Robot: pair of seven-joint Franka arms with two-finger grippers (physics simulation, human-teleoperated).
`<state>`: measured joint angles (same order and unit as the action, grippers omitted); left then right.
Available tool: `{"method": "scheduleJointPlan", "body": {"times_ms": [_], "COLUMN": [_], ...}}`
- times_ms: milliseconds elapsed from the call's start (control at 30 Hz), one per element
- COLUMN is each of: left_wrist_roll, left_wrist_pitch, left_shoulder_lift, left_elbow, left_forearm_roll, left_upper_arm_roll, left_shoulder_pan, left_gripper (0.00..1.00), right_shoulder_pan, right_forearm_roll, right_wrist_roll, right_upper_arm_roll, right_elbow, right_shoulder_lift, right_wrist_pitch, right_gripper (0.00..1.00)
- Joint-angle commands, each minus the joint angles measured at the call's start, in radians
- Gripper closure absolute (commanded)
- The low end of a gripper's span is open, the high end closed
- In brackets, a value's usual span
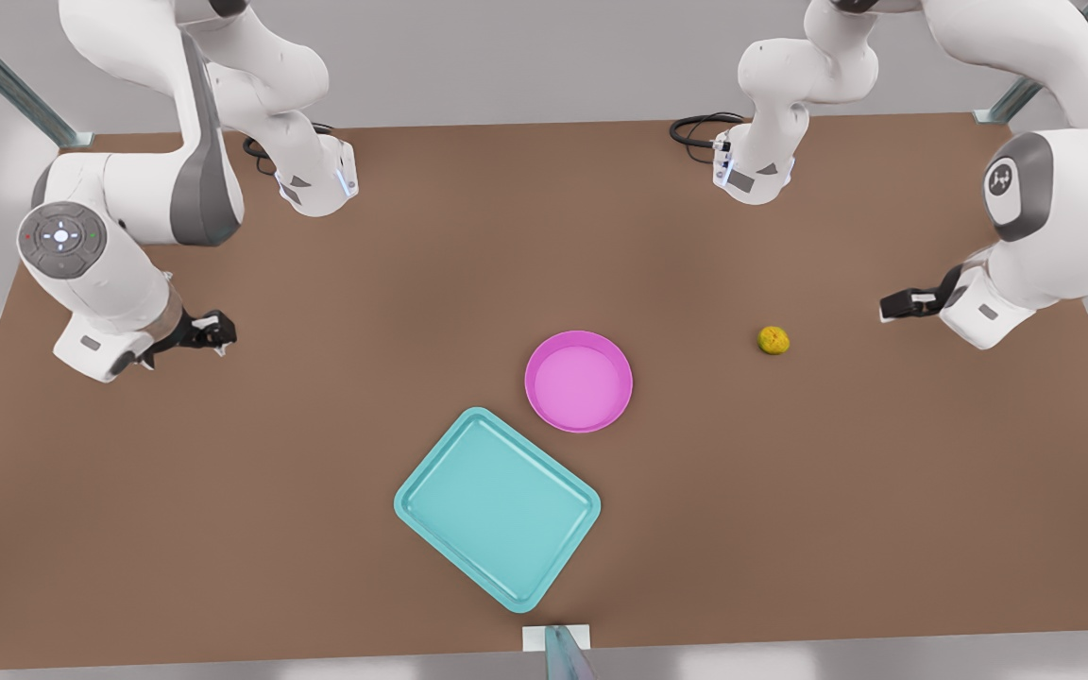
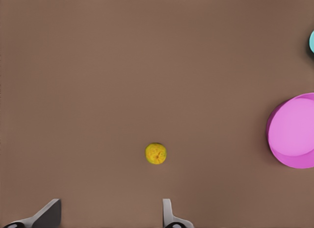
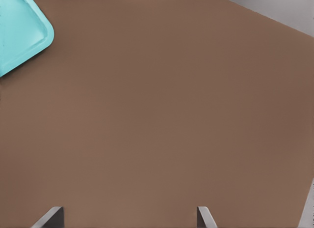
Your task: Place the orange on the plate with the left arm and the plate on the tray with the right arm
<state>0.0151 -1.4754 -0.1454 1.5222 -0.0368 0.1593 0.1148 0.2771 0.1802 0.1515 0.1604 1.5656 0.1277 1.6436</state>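
Your left claw (image 2: 110, 215) hangs wide open near the orange (image 2: 156, 154), touching nothing. Your right claw (image 3: 130, 218) waits, open and empty, over bare table (image 3: 157, 120).

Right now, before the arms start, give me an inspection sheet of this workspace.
Surface: brown table, flat and bare around the items.
Orange: loose on the table, toward the front view's right of the plate, touching nothing.
Plate: pink, upright, nothing in it, beside the tray's corner.
Tray: teal, flat on the table, nothing on it.
Clutter: nothing seen.
Left gripper: open, at the front view's right, near the orange, holding nothing.
Right gripper: open, at the front view's left, away from the items, holding nothing.
Cables: black loops by both arm bases at the far edge.
Surroundings: metal frame struts at the far corners.
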Motion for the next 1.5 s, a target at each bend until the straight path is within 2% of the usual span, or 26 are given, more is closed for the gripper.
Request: {"method": "scheduleJointPlan", "body": {"times_ms": [0,67,100,133,167,233,333,400,533,667,733,800,967,1400,1433,1467], "left_wrist_roll": [-0.007,-0.012,-0.001,-0.009,-0.014,-0.057,-0.057,-0.050,-0.044,-0.043,-0.044,-0.044,-0.044,-0.044,-0.044,-0.044], "left_wrist_pitch": [-0.037,-0.043,-0.048,-0.144,-0.330,-0.581,-0.844,-0.939,-1.048,-1.076,-1.102,-1.112,-1.099,-1.100,-1.099,-1.099], "left_shoulder_lift": [0.001,-0.003,-0.016,-0.060,-0.060,-0.051,-0.033,-0.037,-0.068,-0.100,-0.121,-0.148,-0.163,-0.171,-0.169,-0.169], "left_elbow": [-0.001,0.015,0.111,0.238,0.389,0.593,0.754,0.811,0.863,0.866,0.866,0.865,0.881,0.918,0.918,0.918], "left_forearm_roll": [0.005,0.003,-0.001,-0.014,-0.014,-0.012,-0.012,-0.012,-0.012,-0.012,-0.011,-0.011,-0.012,-0.012,-0.012,-0.012], "left_upper_arm_roll": [0.000,0.000,-0.001,-0.007,-0.021,-0.040,-0.043,-0.043,-0.043,-0.043,-0.043,-0.043,-0.043,-0.043,-0.043,-0.043], "left_shoulder_pan": [0.003,0.005,0.005,0.005,0.005,0.023,0.059,0.062,0.071,0.079,0.079,0.079,0.079,0.083,0.085,0.085], "left_gripper": [0.00,0.00,0.00,0.00,0.00,0.00,0.00,0.00,0.00,0.00,0.00,0.00,0.00,0.01,0.20,0.30], "right_shoulder_pan": [0.008,0.007,0.008,0.007,0.004,0.002,0.001,0.002,0.008,0.010,0.010,0.002,-0.003,-0.001,-0.001,-0.001], "right_forearm_roll": [0.002,0.002,0.002,0.002,0.001,-0.018,-0.045,-0.045,-0.044,-0.044,-0.042,-0.057,-0.062,-0.061,-0.061,-0.061], "right_wrist_roll": [0.120,0.119,0.119,0.117,0.112,0.114,0.115,0.117,0.117,0.117,0.114,0.123,0.122,0.123,0.123,0.123], "right_upper_arm_roll": [0.001,0.001,0.001,0.001,0.001,-0.002,-0.001,-0.001,-0.001,-0.002,-0.002,-0.002,-0.001,0.001,0.001,0.001], "right_elbow": [0.001,0.002,-0.001,0.001,0.002,-0.010,-0.016,-0.025,-0.024,-0.025,-0.047,-0.110,-0.139,-0.139,-0.139,-0.139], "right_shoulder_lift": [0.000,0.004,0.006,0.012,0.018,0.023,0.030,0.032,0.033,0.052,0.070,0.089,0.101,0.105,0.105,0.107], "right_wrist_pitch": [0.079,0.081,0.085,0.096,0.088,0.094,0.094,0.082,0.081,0.081,0.021,-0.005,-0.015,-0.025,-0.027,-0.027], "right_gripper": [0.00,0.00,0.00,0.00,0.00,0.00,0.00,0.00,0.00,0.00,0.00,0.00,0.00,0.00,0.00,0.00]}}
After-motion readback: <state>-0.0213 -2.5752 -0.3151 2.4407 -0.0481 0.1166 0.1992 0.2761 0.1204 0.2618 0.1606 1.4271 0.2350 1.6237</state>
